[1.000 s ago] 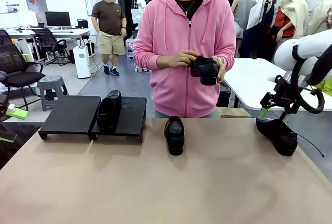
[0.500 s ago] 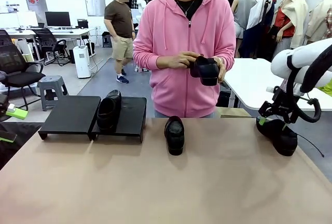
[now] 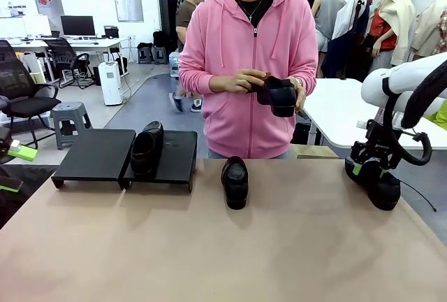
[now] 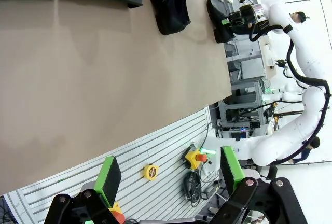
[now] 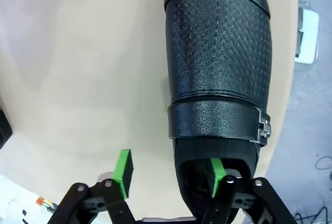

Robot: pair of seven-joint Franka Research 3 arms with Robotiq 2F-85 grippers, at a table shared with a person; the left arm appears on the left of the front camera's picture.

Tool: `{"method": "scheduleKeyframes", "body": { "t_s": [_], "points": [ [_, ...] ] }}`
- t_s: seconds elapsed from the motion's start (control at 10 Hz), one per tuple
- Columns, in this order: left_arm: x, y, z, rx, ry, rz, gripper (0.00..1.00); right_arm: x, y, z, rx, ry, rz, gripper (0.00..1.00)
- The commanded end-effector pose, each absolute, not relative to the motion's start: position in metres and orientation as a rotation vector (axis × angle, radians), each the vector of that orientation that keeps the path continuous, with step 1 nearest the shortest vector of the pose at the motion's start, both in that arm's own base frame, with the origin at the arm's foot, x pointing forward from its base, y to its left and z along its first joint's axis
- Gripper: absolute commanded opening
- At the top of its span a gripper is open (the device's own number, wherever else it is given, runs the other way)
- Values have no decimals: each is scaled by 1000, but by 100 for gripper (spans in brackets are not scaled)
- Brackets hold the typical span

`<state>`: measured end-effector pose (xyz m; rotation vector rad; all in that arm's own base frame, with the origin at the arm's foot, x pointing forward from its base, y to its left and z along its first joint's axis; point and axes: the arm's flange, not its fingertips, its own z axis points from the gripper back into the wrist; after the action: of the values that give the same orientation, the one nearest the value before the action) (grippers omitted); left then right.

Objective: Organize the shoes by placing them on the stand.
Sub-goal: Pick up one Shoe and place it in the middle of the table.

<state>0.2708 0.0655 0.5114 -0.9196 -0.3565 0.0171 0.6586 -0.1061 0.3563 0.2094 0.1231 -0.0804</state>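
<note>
Our front camera sits on the robot's side, between the arms, and looks across the tabletop [image 3: 209,246] at the person [image 3: 244,71] on the far side, taking in the tabletop's full width from a middle distance. Our left wrist camera looks along the left pincer [image 4: 169,175] from beyond the tabletop's edge. It is rolled so that the surface runs sideways, and it is well apart from the things. Our right wrist camera looks down past the right pincer [image 5: 170,167], very near one shoe [image 5: 218,53] by the tabletop's edge. We find that shoe in all three views. The front and left wrist views also share the middle shoe [image 3: 235,182] and the stand [image 3: 98,152].
</note>
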Motion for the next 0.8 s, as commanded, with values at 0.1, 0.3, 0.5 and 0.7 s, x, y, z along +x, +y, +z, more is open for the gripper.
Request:
{"method": "scheduleKeyframes", "body": {
  "t_s": [0.1,0.3,0.5,0.7],
  "points": [
    [272,65,512,-938,-365,9,100,666,-104,361,140,117,-116,0],
    [272,65,512,-938,-365,9,100,666,-104,362,131,107,-124,0],
    [272,65,512,-938,-365,9,100,668,-106,358,102,106,-159,0],
    [272,65,512,-938,-365,9,100,667,-108,361,90,98,-169,0]
  ]
}}
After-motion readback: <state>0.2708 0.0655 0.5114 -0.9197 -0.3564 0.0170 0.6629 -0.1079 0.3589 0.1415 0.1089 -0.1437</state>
